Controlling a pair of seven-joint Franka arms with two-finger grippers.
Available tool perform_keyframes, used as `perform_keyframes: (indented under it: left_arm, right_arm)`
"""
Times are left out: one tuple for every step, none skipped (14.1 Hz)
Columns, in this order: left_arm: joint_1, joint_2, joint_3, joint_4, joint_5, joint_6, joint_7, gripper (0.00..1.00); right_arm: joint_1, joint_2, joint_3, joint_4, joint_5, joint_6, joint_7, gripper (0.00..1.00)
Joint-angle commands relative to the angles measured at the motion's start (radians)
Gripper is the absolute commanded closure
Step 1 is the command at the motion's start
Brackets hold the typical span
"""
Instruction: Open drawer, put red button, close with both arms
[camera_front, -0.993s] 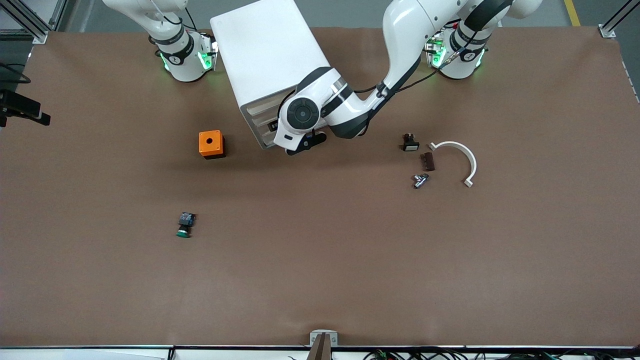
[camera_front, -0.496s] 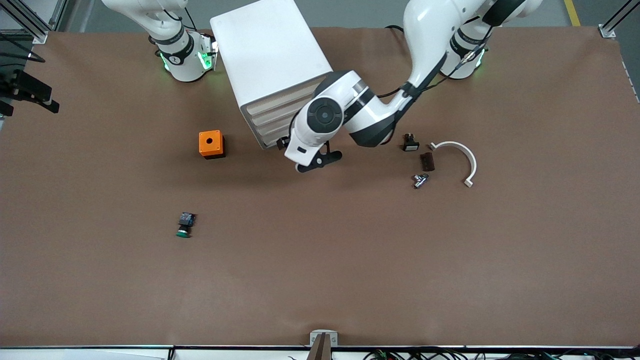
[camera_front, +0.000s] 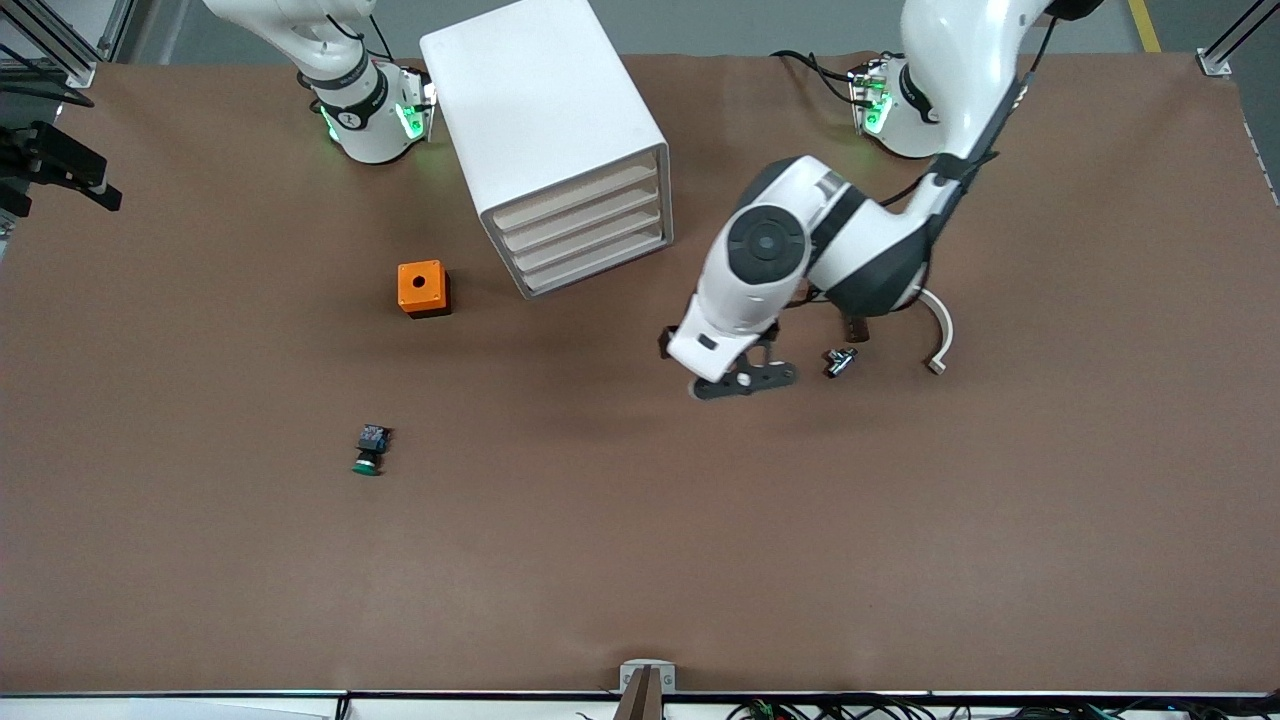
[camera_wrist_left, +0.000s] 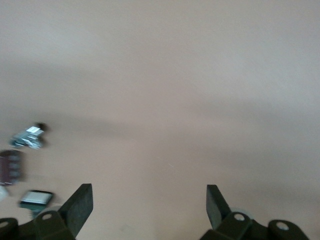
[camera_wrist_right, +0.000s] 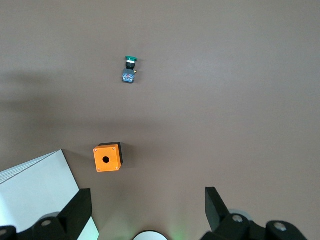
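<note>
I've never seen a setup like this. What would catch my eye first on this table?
Probably the left arm's big white elbow, stretched out over the brown table with the left gripper open above bare tabletop. Next, the white drawer cabinet, all drawers shut, standing near the arms' bases, and the bright orange box with a hole in its top beside it. The right gripper waits open high above that box.
</note>
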Motion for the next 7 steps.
perform_keyframes:
  left_arm:
    - [0.097, -0.132, -0.006, -0.122, 0.035, 0.004, 0.013, 0.0]
    - [0.131, -0.159, -0.009, -0.131, 0.036, -0.001, 0.013, 0.0]
    - [0.177, -0.182, -0.013, -0.134, 0.025, -0.033, 0.011, 0.0]
    - [0.226, -0.192, -0.03, -0.131, 0.004, -0.05, 0.025, 0.0]
    - [0.264, -0.204, -0.048, -0.128, -0.022, -0.051, 0.033, 0.0]
    - [0.303, -0.207, -0.055, -0.125, -0.032, -0.057, 0.045, 0.0]
    - [0.332, -0.213, -0.064, -0.122, -0.035, -0.074, 0.097, 0.0]
  right_arm:
    - [0.002, -0.027, 0.0, -0.022, -0.008, 0.016, 0.003, 0.0]
    - [0.002, -0.027, 0.0, -0.022, -0.008, 0.016, 0.005, 0.0]
    - [0.0, -0.027, -0.002, -0.022, -0.008, 0.014, 0.009, 0.0]
    - [0.0, -0.03, -0.002, -0.022, -0.008, 0.011, 0.017, 0.0]
    - [-0.001, -0.033, -0.002, -0.022, -0.008, 0.011, 0.017, 0.0]
    - [-0.003, -0.034, -0.003, -0.024, -0.007, 0.01, 0.02, 0.0]
    - [-0.001, -0.034, -0.002, -0.024, -0.005, 0.01, 0.044, 0.0]
